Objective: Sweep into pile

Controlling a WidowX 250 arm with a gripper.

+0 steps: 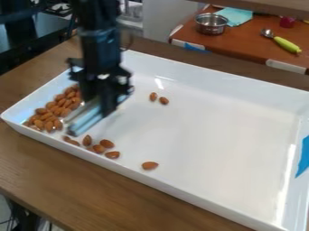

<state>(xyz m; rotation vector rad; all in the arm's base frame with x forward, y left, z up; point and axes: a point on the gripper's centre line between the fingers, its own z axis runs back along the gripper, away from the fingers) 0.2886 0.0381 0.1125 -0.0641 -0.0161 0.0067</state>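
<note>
My black gripper (107, 100) hangs over the left part of the white tray (211, 122), shut on a sweeping tool (91, 118) with a pale, bluish flat blade. The blade is low, close to the tray floor. Just left of it, a crowded pile of almonds (55, 109) lies along the tray's left end. Several loose almonds (98, 148) lie below and right of the blade by the near wall, and a single almond (149, 165) is farther right. Two more almonds (159, 98) rest near the far side, right of my gripper.
Raised white walls surround the tray, which stands on a brown wooden table (72, 189). Blue tape (303, 155) is on its right wall. Behind, a reddish-brown surface holds a metal pot (211, 24), a teal cloth (235, 16) and a spoon with a green handle (286, 44).
</note>
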